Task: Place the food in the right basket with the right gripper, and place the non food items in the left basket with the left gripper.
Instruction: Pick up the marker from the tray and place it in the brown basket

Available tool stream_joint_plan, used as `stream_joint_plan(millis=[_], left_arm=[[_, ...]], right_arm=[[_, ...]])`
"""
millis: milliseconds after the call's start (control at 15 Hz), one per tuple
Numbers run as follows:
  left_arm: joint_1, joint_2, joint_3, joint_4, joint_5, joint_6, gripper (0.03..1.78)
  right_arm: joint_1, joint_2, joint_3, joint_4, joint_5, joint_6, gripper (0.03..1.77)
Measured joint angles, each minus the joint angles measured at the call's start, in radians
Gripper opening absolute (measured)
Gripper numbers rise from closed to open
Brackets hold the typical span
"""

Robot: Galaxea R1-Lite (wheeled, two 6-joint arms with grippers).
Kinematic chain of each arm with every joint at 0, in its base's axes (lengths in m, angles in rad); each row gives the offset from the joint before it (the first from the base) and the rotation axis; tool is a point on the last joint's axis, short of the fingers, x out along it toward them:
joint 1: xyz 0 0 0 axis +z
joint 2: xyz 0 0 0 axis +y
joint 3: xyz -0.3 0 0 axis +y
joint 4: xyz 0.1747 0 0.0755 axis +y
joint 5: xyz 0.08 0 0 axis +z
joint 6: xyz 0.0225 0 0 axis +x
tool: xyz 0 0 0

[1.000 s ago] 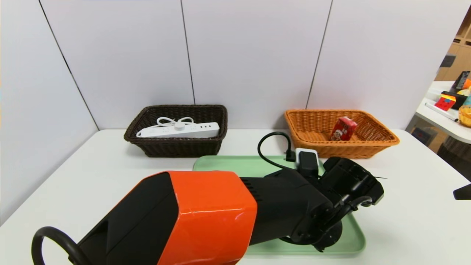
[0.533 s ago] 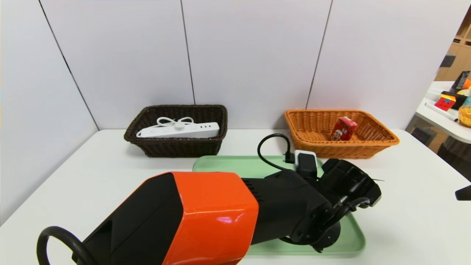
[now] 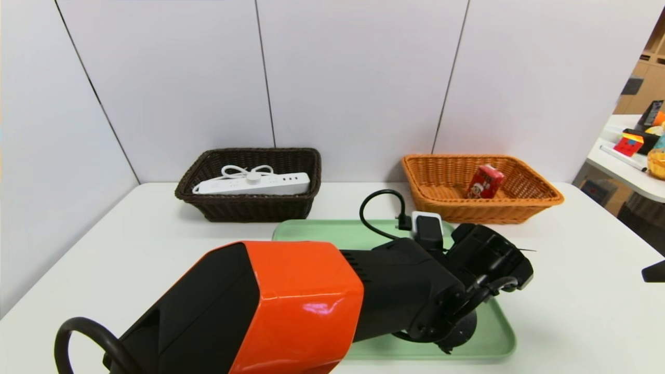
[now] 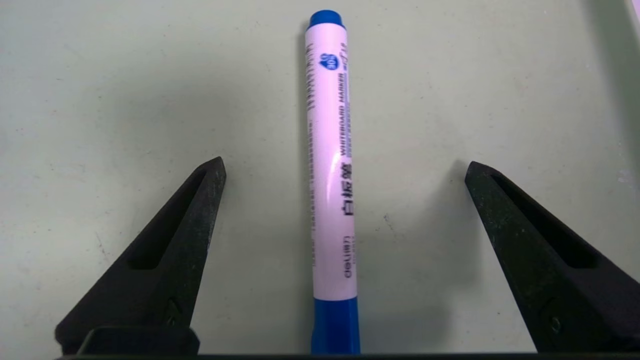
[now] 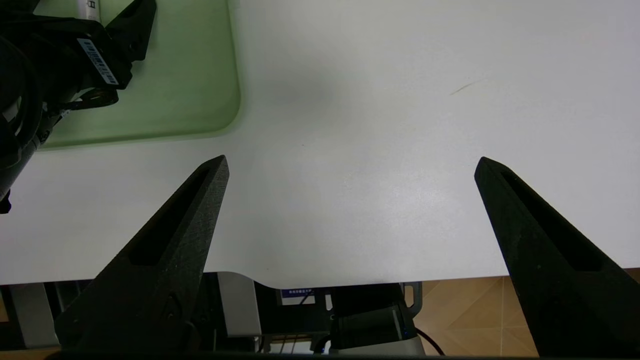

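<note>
Left tool [image 4: 345, 167] shifted slightly left over tray [image 3: 322, 231], spread wide astride marker [image 4: 331, 165], gripping nothing.

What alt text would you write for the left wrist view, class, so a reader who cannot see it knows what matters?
A white whiteboard marker with blue ends lies flat on a pale green tray, centred between the two black fingers of the open left tool. Neither finger touches the marker.

The left arm [image 3: 291, 306] has a glossy orange shell, black links and looping black cable [image 3: 376, 213].
</note>
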Motion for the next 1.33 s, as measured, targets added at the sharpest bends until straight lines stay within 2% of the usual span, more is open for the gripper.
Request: stream_joint_plan(millis=[733, 1000, 1267, 1333], left_arm=[[0.007, 0.001, 0.0, 0.008, -0.001, -0.003, 1.69], [0.009, 0.002, 0.0, 0.007, 0.0, -0.012, 1.12], [0.019, 0.001, 0.0, 0.007, -0.002, -0.013, 0.72], [0.024, 0.001, 0.0, 0.007, -0.003, -0.015, 0.29]], right_arm=[[0.0, 0.007, -0.003, -0.002, 0.0, -0.002, 1.7], [0.0, 0.008, -0.002, -0.045, -0.001, -0.004, 1.7], [-0.006, 0.011, -0.002, -0.049, -0.001, -0.006, 1.7], [-0.007, 0.013, -0.002, -0.05, -0.001, -0.006, 1.7]])
